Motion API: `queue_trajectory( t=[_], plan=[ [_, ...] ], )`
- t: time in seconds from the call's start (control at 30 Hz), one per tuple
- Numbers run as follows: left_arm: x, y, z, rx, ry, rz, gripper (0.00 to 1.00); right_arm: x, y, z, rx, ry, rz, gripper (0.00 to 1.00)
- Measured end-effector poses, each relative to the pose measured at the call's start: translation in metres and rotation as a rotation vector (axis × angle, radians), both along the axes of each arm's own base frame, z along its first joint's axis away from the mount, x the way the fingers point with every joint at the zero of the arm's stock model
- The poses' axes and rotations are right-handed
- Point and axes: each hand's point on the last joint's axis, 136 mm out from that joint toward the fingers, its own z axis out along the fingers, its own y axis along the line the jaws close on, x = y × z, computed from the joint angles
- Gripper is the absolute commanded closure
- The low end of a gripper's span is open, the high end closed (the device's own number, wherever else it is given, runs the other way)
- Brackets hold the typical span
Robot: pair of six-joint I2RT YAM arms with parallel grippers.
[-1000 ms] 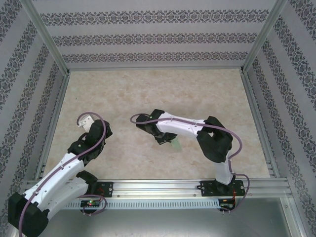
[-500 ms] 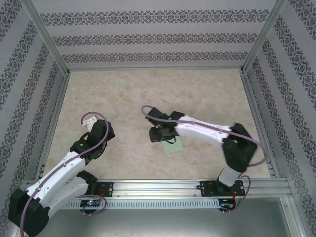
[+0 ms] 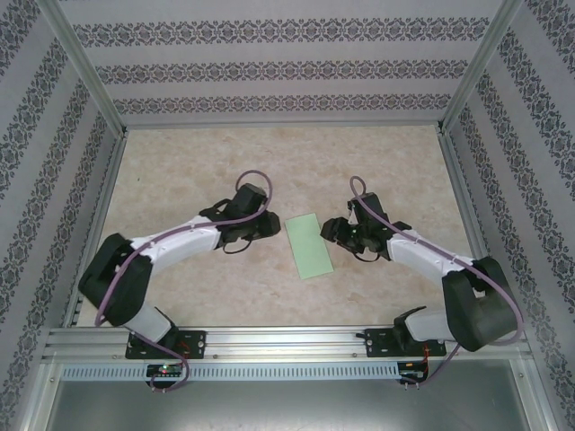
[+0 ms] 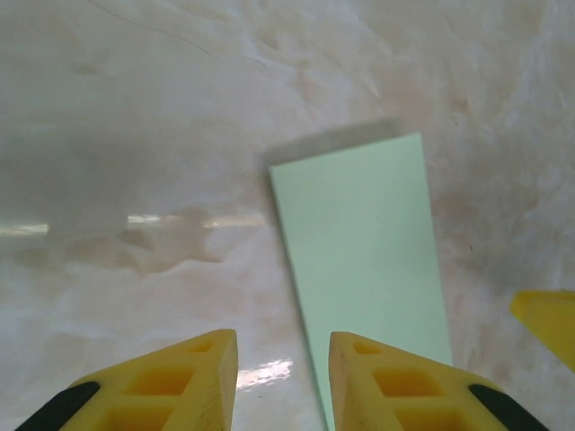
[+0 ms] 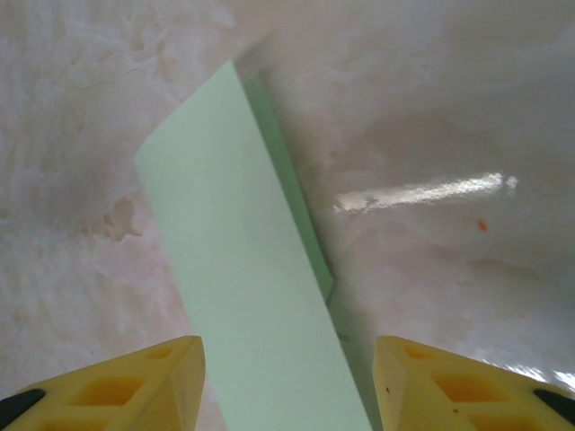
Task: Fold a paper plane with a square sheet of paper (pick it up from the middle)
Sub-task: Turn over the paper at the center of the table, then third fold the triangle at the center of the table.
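Top view: the sheet of paper point(image 3: 308, 245), folded narrow, lies flat on the counter point(image 3: 377, 171) between the left gripper point(image 3: 268, 226) and the right gripper point(image 3: 334, 230).
Left wrist: jaws partly spread, empty.
Right wrist: jaws spread, empty.
The paper is probably light, limp and slippery, so pinch a long edge at mid-length.

left arm point(image 3: 175, 241): white shells, black joints;
right arm point(image 3: 422, 256): matching white and black;
cables point(image 3: 253, 172): purple loops;
fingers point(image 4: 171, 377): yellow, hollow-celled, black at the base
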Motion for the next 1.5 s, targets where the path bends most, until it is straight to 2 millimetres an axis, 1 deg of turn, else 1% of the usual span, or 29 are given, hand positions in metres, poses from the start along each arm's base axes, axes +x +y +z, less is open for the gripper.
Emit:
queue_trajectory(
  t=[0.1, 0.2, 0.27, 0.37, 0.5, 0.57, 0.73, 0.9, 1.1, 1.5],
  plan=[
    [-0.005, -0.016, -0.021, -0.011, 0.075, -0.037, 0.67, 0.005, 0.009, -0.01, 0.027, 0.024, 0.031, 0.53],
    [-0.011, -0.021, -0.042, -0.007, 0.142, -0.054, 0.67, 0.009, 0.013, -0.024, 0.032, 0.059, 0.052, 0.56],
    [-0.011, -0.026, -0.048, -0.007, 0.161, -0.063, 0.67, 0.009, 0.015, -0.031, 0.033, 0.077, 0.063, 0.57],
    [-0.01, -0.035, -0.046, -0.023, 0.164, -0.081, 0.67, 0.01, 0.018, -0.036, 0.041, 0.087, 0.075, 0.57],
    [-0.005, -0.046, -0.036, -0.053, 0.154, -0.099, 0.7, 0.01, 0.019, -0.035, 0.044, 0.076, 0.088, 0.56],
    [-0.003, -0.049, -0.035, -0.064, 0.154, -0.106, 0.72, 0.011, 0.019, -0.035, 0.044, 0.073, 0.089, 0.56],
    [-0.004, -0.054, -0.045, -0.068, 0.181, -0.119, 0.77, 0.01, 0.019, -0.036, 0.047, 0.066, 0.089, 0.56],
    [-0.006, -0.055, -0.055, -0.065, 0.207, -0.126, 0.78, 0.006, 0.018, -0.04, 0.044, 0.074, 0.089, 0.56],
    [-0.006, -0.056, -0.064, -0.055, 0.222, -0.125, 0.8, 0.006, 0.019, -0.039, 0.052, 0.073, 0.093, 0.56],
    [-0.005, -0.057, -0.066, -0.047, 0.221, -0.135, 0.8, 0.002, 0.027, -0.035, 0.1, 0.085, 0.127, 0.56]
  ],
)
